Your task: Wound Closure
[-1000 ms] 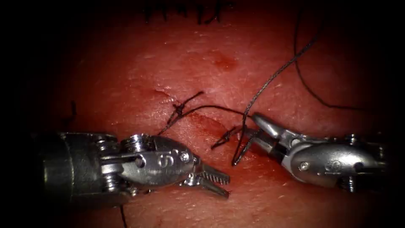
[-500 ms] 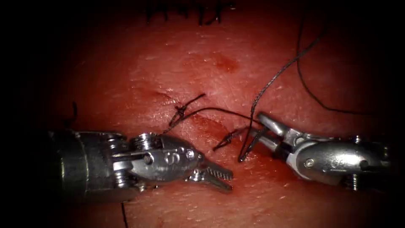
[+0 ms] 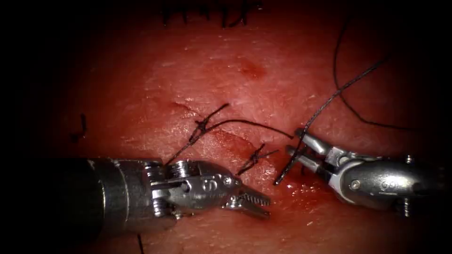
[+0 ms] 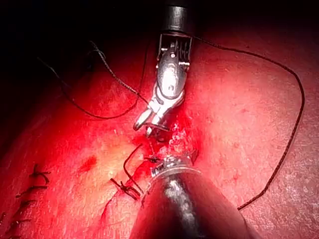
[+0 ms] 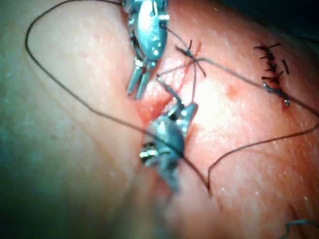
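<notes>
Dark braided thread end, right of cut [image 3: 230, 138], lying across right tool's tips

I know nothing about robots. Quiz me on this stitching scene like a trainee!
1. True or false: the left tool grips the long thread.
2. The long thread crosses the tip of which tool? A: the left tool. B: the right tool. C: neither.
3. Fill in: in the endoscope view, the row of finished stitches lies along the ___ edge of the tissue.

Key:
1. False: its jaws are open and hold nothing.
2. B.
3. Top.
I cannot make out the needle here.
</notes>
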